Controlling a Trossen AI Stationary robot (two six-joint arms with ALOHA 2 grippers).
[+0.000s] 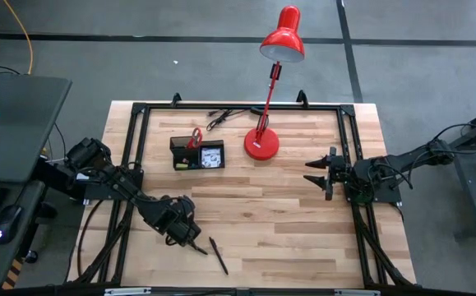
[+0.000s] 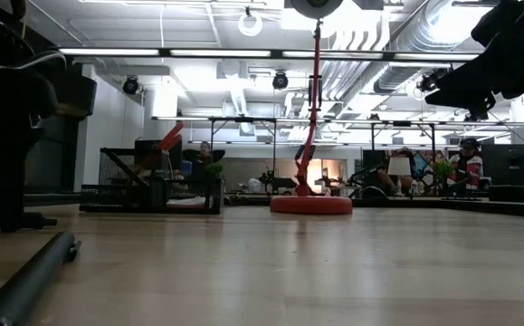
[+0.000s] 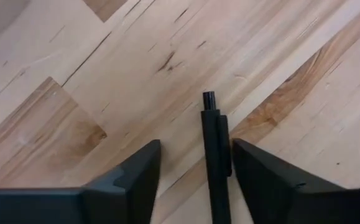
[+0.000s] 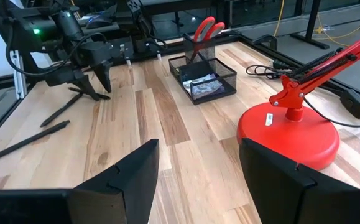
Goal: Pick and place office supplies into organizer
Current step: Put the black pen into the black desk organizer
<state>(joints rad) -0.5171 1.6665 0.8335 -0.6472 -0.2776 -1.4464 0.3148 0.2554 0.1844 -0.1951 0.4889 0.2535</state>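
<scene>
My left gripper points down over the near left of the table, open, with a thin black pen lying flat on the wood between its fingers. A second black pen lies just to its right, nearer the table's front edge. The black organizer stands at the far middle. Red-handled scissors stand in its cup section, and a white-grey packet lies in its tray. My right gripper waits open above the table's right side. My left gripper straddles the pen from above, its fingers lying on either side of the shaft near its clip end. One finger stands right against the pen; I cannot tell whether it touches. The other finger is apart from it.
A red desk lamp stands on its round base right of the organizer, its head over the table's far edge. A black cable lies behind the organizer. A black frame runs along the table's sides. Bare wood lies between the two arms.
</scene>
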